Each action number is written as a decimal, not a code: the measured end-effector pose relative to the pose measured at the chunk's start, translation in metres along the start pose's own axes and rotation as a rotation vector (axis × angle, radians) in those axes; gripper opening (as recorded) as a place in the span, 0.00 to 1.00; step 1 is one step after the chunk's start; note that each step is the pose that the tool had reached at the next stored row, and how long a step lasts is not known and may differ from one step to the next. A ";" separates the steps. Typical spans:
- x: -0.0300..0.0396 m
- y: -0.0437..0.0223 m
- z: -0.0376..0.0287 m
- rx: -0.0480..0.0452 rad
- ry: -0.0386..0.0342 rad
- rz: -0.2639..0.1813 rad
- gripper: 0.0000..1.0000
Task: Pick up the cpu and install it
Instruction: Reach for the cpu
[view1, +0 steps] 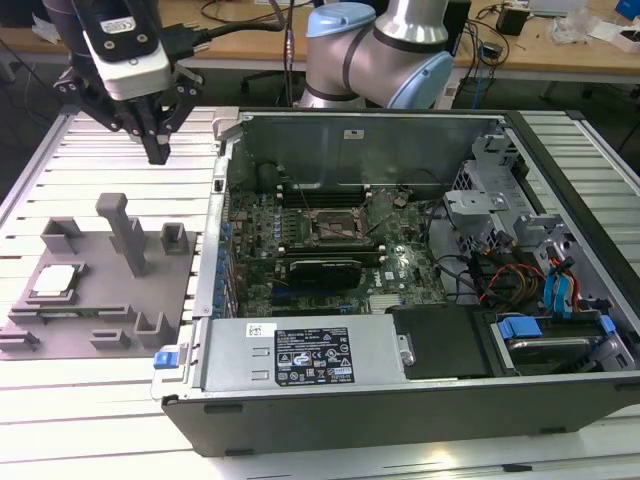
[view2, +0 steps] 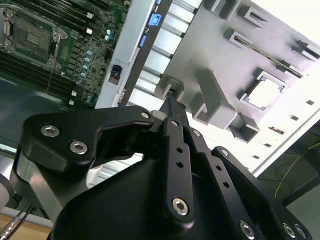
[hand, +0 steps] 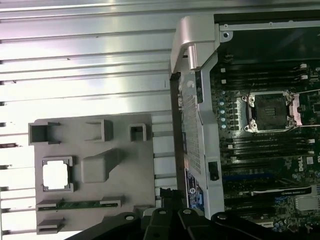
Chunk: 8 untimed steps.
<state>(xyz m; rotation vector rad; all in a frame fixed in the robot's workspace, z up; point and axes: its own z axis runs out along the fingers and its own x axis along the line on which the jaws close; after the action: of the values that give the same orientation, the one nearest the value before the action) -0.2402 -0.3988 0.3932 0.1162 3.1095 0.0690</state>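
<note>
Cpu (view1: 55, 282) lies flat in its pocket on the grey tray (view1: 100, 262), at about 9 o'clock of the tray in the exterior view; not yet picked. Claw (view1: 158, 152) hangs toward the tray's 1 o'clock, clenched on nothing, well apart from the chip. Socket (view1: 335, 228) sits inside the computer case (view1: 400, 410), at 3 o'clock of the tray, with no silver chip in it.

Judgement: spread the fingers before descent, centre over the chip, grip opposite rims, keep it level and clear of the tall post (view1: 125, 232).

Chip's corner mark and socket pins cannot be made out.
</note>
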 end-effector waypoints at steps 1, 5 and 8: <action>0.0019 -0.0001 -0.0001 0.0000 -0.0001 0.000 0.11; 0.0133 -0.0010 -0.0004 0.0000 -0.0009 0.000 0.11; 0.0215 -0.0016 -0.0006 -0.0001 -0.0016 0.000 0.11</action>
<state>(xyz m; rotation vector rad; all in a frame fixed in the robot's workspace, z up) -0.2618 -0.3988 0.3932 0.1161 3.1078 0.0691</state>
